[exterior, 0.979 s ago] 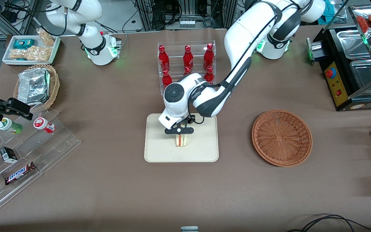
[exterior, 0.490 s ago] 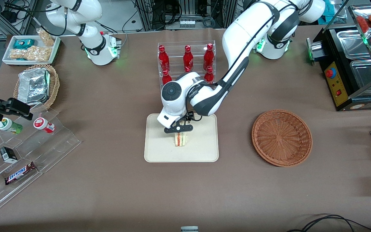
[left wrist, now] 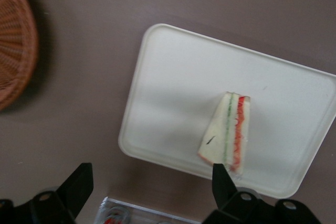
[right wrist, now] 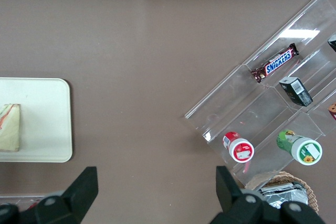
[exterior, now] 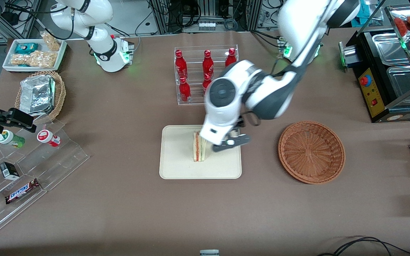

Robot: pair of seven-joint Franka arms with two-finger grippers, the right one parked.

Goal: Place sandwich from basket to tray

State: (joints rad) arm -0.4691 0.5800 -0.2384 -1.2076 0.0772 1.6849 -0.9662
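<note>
The sandwich [exterior: 199,147] stands on its edge in the middle of the cream tray [exterior: 176,167], its red and green filling showing; it is also in the left wrist view [left wrist: 227,134] on the tray [left wrist: 173,93] and in the right wrist view [right wrist: 10,127]. My left gripper [exterior: 230,143] hangs raised over the tray's edge on the basket's side, open and holding nothing, clear of the sandwich. Its fingers [left wrist: 79,184] stand wide apart. The reddish-brown basket [exterior: 311,152] sits beside the tray toward the working arm's end, with nothing in it.
A clear rack of red bottles [exterior: 205,71] stands farther from the front camera than the tray. Toward the parked arm's end are a tan basket of foil packets [exterior: 41,95], a white snack tray [exterior: 34,54] and an acrylic stand with snacks [exterior: 23,170]. A black appliance [exterior: 390,78] stands at the working arm's end.
The gripper let go of the sandwich, rose and swung toward the basket's side of the tray. The sandwich stays standing on the tray.
</note>
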